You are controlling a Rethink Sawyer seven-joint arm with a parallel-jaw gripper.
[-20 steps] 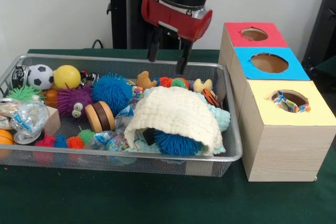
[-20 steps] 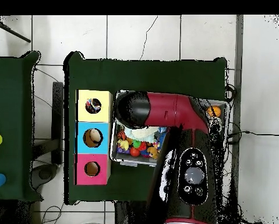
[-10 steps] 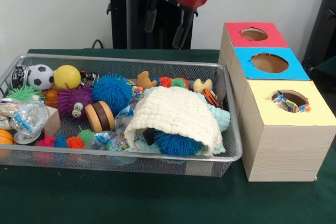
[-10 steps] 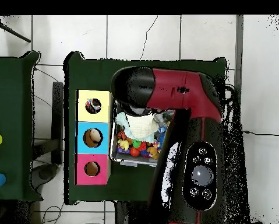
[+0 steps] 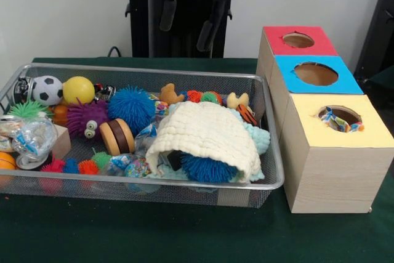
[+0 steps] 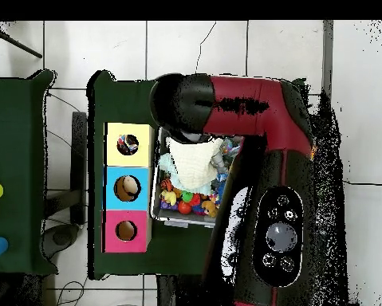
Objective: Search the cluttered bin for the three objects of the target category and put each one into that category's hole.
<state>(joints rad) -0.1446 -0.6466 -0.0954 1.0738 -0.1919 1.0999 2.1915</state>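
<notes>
The wire mesh bin (image 5: pixel 154 180) is full of toys, with a cream waffle cloth (image 5: pixel 206 135) heaped over a mint cloth and a blue spiky ball. A small dotted, printed piece (image 5: pixel 130 165) shows by the front rim. My gripper (image 5: pixel 186 21) hangs open and empty high above the bin's back edge. The yellow-faced box (image 5: pixel 320 137) stands to the right, and a dotted fabric piece (image 5: pixel 336 120) sits in its round hole (image 5: pixel 345 114). In the overhead view my arm (image 6: pixel 250 159) covers most of the bin (image 6: pixel 183 221) and hides the gripper; the yellow box (image 6: pixel 128 144) shows beside it.
A blue-faced box (image 5: pixel 314 74) and a red-faced box (image 5: pixel 298 40) stand behind the yellow one. The bin also holds a soccer ball (image 5: pixel 47 89), a yellow ball (image 5: pixel 78 89), a purple spiky toy (image 5: pixel 87 119) and a blue spiky ball (image 5: pixel 131 106). My black pedestal (image 5: pixel 151 23) stands behind.
My gripper has risen from the bin's back rim to near the top edge, still open and empty. Nothing in the bin has moved.
</notes>
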